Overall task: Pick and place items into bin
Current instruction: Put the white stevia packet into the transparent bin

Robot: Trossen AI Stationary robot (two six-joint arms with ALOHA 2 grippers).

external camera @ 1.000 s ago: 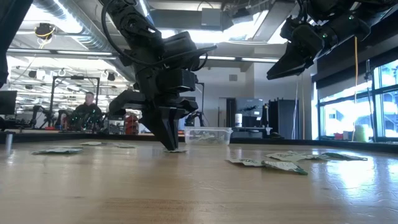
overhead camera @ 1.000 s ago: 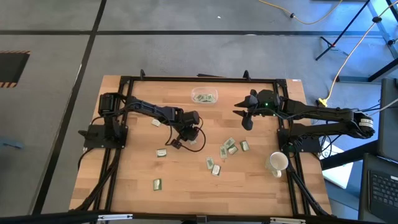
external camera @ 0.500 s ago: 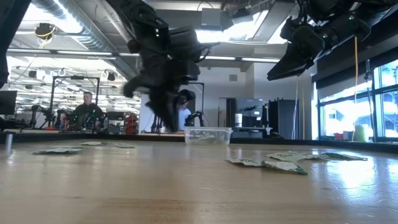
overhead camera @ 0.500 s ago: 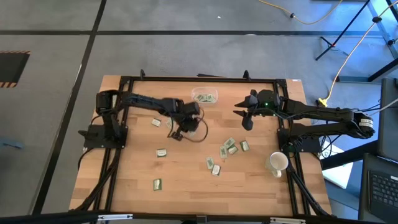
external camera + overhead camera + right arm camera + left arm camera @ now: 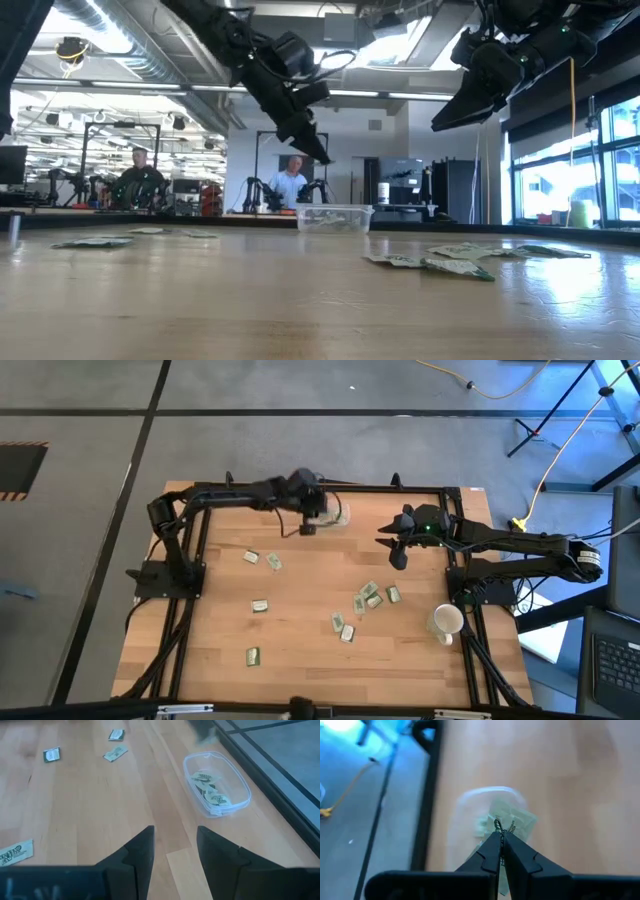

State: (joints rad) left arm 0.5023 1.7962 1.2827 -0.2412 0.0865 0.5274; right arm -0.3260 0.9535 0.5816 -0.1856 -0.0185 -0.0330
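overhead view looks straight down on the whole table (image 5: 300, 610); low view looks level across it; wrist views look close past their fingers; all share the bin (image 5: 217, 785).

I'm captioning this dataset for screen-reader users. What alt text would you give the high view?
Overhead view of a wooden table: the left claw hangs shut over the clear bin at the far edge. Green-and-white packets lie scattered across the table, a white cup sits near the right side, and the right claw waits open.
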